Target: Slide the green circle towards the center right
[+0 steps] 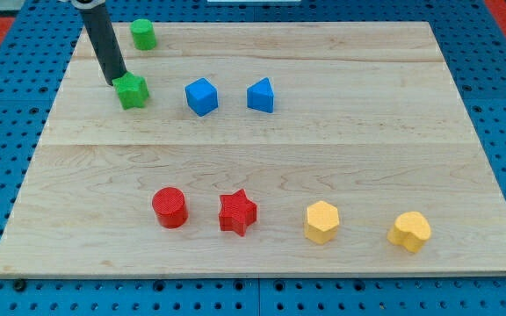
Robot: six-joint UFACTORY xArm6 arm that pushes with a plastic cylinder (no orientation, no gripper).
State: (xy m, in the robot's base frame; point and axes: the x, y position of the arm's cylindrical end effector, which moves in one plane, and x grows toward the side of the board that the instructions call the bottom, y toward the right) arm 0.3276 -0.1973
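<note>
At top left: my tip [118, 82] touching green star [133, 90] | green circle [143, 34] apart

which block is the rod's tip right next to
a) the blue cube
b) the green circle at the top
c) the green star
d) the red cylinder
c: my tip sits at the upper left edge of the green star, seemingly touching it, while the green circle lies apart, nearer the view's top; the blue cube is off to the view's right and the red cylinder is far down the board.
</note>
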